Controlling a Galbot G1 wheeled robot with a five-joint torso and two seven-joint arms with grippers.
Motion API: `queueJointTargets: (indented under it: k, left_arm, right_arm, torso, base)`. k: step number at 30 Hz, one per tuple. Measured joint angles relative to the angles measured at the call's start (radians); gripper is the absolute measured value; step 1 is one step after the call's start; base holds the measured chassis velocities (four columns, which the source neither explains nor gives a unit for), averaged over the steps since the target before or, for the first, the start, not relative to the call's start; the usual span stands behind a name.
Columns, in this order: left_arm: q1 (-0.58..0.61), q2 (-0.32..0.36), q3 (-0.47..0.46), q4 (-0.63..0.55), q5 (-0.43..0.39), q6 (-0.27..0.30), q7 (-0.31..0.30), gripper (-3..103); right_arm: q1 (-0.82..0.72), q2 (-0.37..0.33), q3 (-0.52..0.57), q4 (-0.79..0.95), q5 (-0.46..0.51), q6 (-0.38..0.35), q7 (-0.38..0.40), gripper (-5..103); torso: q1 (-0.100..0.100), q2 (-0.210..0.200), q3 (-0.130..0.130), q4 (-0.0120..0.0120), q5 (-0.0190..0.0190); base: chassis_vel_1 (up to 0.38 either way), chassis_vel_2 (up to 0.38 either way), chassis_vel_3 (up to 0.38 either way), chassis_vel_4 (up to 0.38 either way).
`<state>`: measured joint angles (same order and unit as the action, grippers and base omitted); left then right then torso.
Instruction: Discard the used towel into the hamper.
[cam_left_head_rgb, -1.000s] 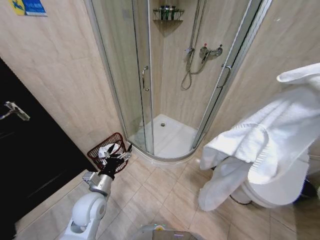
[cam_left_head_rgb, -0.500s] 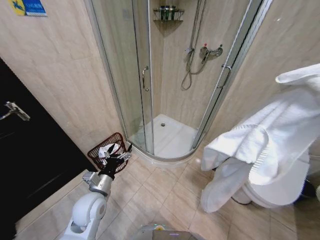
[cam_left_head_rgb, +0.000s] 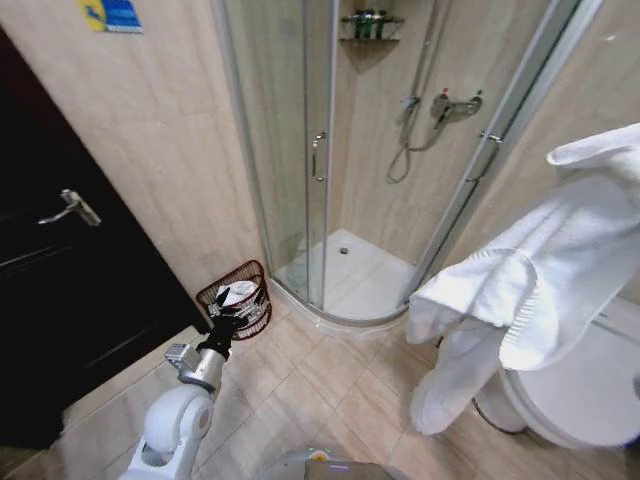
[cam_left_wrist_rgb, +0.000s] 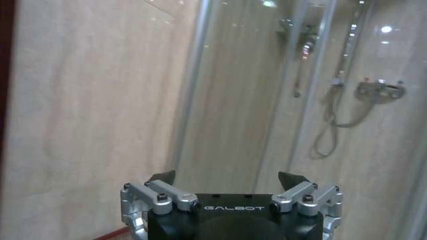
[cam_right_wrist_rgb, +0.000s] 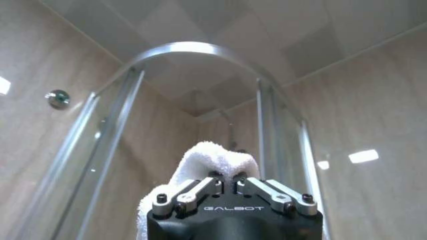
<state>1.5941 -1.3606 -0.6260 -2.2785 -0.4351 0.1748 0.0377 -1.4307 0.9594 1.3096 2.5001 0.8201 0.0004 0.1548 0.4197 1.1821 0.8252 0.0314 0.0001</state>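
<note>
While the right gripper (cam_right_wrist_rgb: 225, 181) keeps its fingers clamped on the white towel (cam_left_head_rgb: 540, 270), raised well apart from the wire hamper (cam_left_head_rgb: 238, 297) by the shower door, the left gripper (cam_left_head_rgb: 226, 322) waits beside the hamper, fingers spread and empty.

The right gripper (cam_right_wrist_rgb: 227, 176) has its jaws clamped on the white towel (cam_right_wrist_rgb: 213, 159), before the shower enclosure (cam_right_wrist_rgb: 180, 50).
</note>
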Motion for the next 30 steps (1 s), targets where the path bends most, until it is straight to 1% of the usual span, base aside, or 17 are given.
queueJointTargets:
  k: [30]
  left_arm:
    - [0.0,0.0,0.0,0.0,0.0,0.0,0.0,100]
  right_arm:
    - [0.01,-0.002,-0.008,0.0,-0.005,0.0,-0.004,7]
  torso:
    - [-0.001,-0.003,-0.002,0.0,-0.0001]
  base:
    - [0.115,0.119,0.122,0.12]
